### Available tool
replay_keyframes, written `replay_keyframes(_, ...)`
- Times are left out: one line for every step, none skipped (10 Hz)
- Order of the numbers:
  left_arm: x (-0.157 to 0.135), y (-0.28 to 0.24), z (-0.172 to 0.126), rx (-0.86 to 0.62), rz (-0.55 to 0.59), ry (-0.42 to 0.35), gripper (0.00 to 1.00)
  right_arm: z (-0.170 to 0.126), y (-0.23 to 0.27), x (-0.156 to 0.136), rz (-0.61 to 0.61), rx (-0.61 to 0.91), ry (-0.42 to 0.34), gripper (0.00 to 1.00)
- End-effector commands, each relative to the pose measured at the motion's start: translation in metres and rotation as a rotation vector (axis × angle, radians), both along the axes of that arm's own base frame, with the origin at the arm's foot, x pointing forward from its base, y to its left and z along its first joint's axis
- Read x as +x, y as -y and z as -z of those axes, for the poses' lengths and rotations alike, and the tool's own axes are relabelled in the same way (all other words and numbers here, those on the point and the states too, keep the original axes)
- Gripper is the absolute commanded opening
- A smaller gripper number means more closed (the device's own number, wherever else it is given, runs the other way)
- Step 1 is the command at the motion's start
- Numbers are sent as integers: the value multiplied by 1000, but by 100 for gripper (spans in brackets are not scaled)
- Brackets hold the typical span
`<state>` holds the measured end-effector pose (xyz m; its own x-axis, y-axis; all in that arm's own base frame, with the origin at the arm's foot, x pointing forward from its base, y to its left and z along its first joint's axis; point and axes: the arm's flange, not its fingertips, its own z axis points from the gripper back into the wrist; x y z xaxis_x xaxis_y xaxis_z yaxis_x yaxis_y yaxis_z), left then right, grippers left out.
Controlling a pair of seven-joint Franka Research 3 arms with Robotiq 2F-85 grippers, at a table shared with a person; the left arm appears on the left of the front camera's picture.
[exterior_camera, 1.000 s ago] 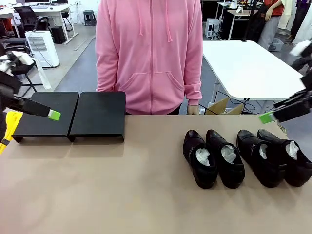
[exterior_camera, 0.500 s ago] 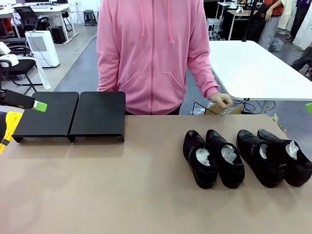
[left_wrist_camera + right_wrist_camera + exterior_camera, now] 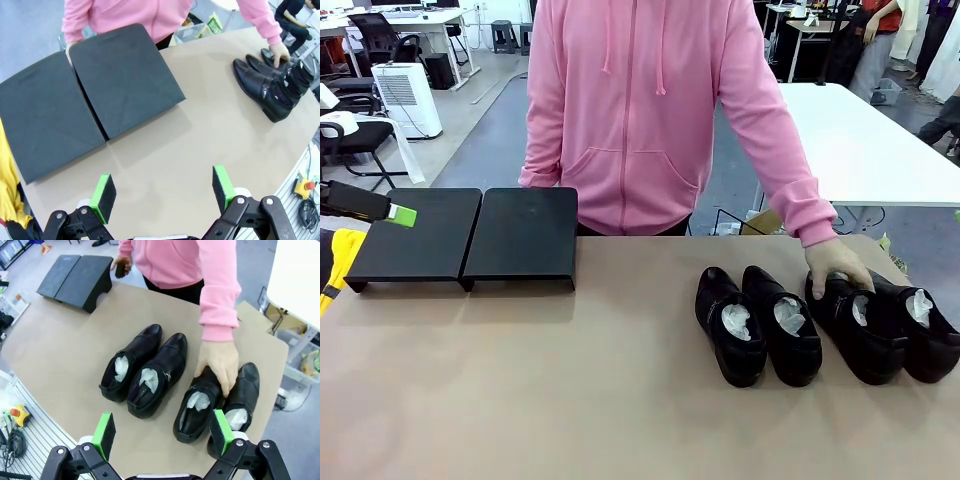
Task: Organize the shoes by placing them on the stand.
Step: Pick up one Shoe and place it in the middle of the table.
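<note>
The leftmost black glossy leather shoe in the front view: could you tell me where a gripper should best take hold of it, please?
Probably the heel rim of the leftmost black glossy leather shoe, from above: its heel faces the robot's side, unobstructed, and the open top lets one finger slip in beside the white paper stuffing. Its right flank crowds the neighbouring black shoe.

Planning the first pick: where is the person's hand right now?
Front view, right side: the person's hand rests on the toe of the third shoe from the left.
</note>
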<state>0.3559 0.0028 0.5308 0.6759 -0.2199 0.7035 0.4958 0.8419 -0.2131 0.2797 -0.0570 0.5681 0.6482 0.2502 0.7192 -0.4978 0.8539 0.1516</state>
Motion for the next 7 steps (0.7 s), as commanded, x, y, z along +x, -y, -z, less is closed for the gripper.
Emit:
replay_keyframes(0, -2, 1, 9, 10, 4, 100, 0, 0, 1, -2, -7, 4, 100)
replay_keyframes(0, -2, 1, 9, 10, 4, 100, 0, 0, 1, -2, -7, 4, 100)
replay_keyframes(0, -2, 1, 9, 10, 4, 100, 0, 0, 1, -2, -7, 4, 100)
replay_keyframes(0, -2, 1, 9, 10, 4, 100, 0, 0, 1, -2, -7, 4, 100)
replay_keyframes(0, -2, 1, 9, 10, 4, 100, 0, 0, 1, -2, -7, 4, 100)
replay_keyframes(0, -2, 1, 9, 10, 4, 100, 0, 0, 0, 0, 0, 0, 100)
replay_keyframes(0, -2, 1, 9, 10, 4, 100, -9, -15, 1, 10, -37, -21, 100)
